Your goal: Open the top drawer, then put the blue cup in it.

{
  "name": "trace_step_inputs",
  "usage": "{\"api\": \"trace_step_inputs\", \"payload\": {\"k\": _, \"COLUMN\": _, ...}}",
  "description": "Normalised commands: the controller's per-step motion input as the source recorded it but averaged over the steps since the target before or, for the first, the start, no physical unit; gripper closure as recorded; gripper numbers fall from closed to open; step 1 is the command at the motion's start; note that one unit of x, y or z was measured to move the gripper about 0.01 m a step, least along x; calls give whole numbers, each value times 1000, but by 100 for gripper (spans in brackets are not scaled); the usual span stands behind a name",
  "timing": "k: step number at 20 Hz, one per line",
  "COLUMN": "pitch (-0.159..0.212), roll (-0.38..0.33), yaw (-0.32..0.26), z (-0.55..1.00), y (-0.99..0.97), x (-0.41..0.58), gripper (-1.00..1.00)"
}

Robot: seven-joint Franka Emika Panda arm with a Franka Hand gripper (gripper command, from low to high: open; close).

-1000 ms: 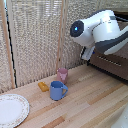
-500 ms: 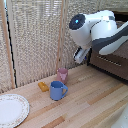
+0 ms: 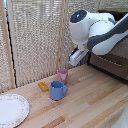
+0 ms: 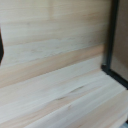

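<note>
The blue cup [image 3: 57, 90] stands upright on the wooden table, its loop handle turned toward the exterior view's right. My gripper [image 3: 75, 57] hangs above and to the right of it, apart from it, at the end of the white arm. Its fingers are too blurred to show whether they are open. The dark-brown dresser [image 3: 114, 65] stands at the exterior view's right. The arm covers most of its upper part, but the top drawer's front shows below it. No drawer that shows is pulled out. The wrist view holds table planks, a dark upright edge [image 4: 111, 40] and part of the dresser's brown face.
A small pink cup [image 3: 62, 75] stands just behind the blue cup, and a small orange object [image 3: 44, 86] lies to its left. A white plate [image 3: 11, 110] sits at the front left. A woven screen [image 3: 35, 40] closes off the back.
The arm has swung toward the exterior view's left and lower, away from the dresser and nearer the cups. The cups, the plate and the orange object have not moved.
</note>
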Motion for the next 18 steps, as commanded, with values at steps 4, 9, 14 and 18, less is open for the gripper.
{"api": "trace_step_inputs", "payload": {"k": 4, "pitch": 91, "roll": 323, "yaw": -156, "z": 75, "y": 356, "x": 169, "gripper": -100}}
{"api": "trace_step_inputs", "payload": {"k": 9, "pitch": 81, "roll": 306, "yaw": -163, "z": 117, "y": 347, "x": 203, "gripper": -100}}
{"api": "trace_step_inputs", "payload": {"k": 14, "pitch": 89, "roll": 300, "yaw": -155, "z": 117, "y": 366, "x": 251, "gripper": -100}}
{"api": "trace_step_inputs", "payload": {"k": 18, "pitch": 137, "roll": 291, "yaw": -150, "z": 79, "y": 360, "x": 334, "gripper": -100}}
